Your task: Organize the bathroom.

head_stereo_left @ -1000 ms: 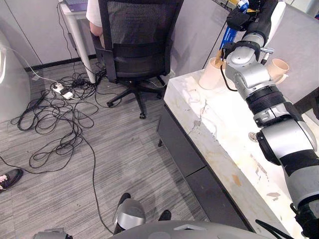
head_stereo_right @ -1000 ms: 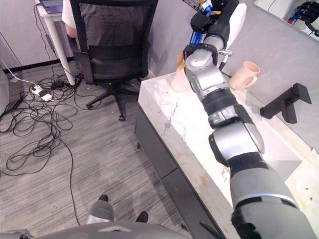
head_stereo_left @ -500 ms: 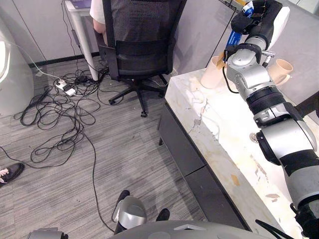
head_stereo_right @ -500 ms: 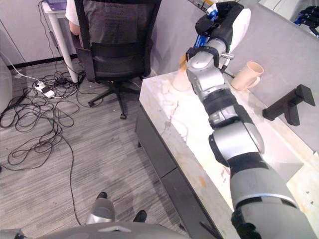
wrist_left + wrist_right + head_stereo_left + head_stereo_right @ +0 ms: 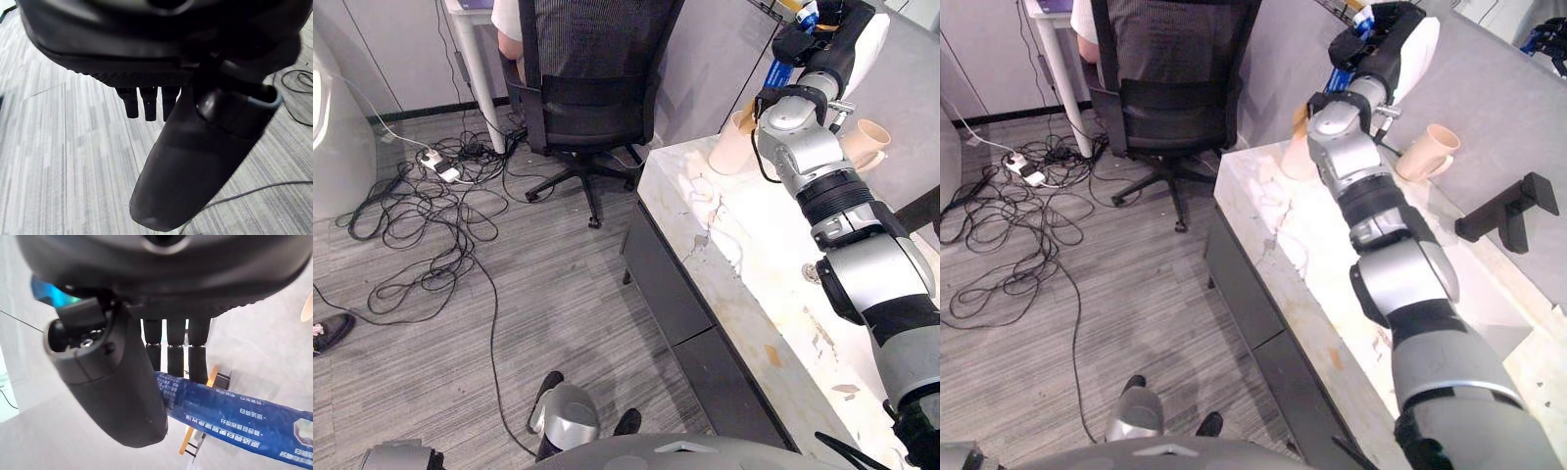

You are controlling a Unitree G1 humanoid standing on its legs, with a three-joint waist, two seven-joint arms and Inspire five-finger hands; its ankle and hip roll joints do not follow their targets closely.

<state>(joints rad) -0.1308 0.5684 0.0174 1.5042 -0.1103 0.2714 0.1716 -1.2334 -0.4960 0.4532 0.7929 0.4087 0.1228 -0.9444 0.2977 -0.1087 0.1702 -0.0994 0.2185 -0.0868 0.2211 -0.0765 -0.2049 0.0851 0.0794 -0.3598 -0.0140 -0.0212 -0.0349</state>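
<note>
My right hand (image 5: 806,39) is raised at the far end of the marble counter (image 5: 756,257), shut on a blue tube (image 5: 779,70). The right wrist view shows the blue tube (image 5: 234,418) pinched between the thumb (image 5: 115,382) and the fingers (image 5: 176,350). The tube's lower end hangs just above a beige cup (image 5: 730,147) at the counter's far corner. A second beige mug (image 5: 1426,151) with a handle stands by the grey wall beyond the arm. My left hand (image 5: 161,49) hangs over the grey floor, fingers relaxed and holding nothing.
A black faucet sticks out over the counter on the right. A black mesh office chair (image 5: 587,83) with a person seated in it stands left of the counter. Tangled cables (image 5: 426,225) and a power strip lie on the floor. A person's shoe (image 5: 328,331) is at the left edge.
The head views have shifted slightly. My right hand with the blue tube has edged a little to the right above the cup and still holds it.
</note>
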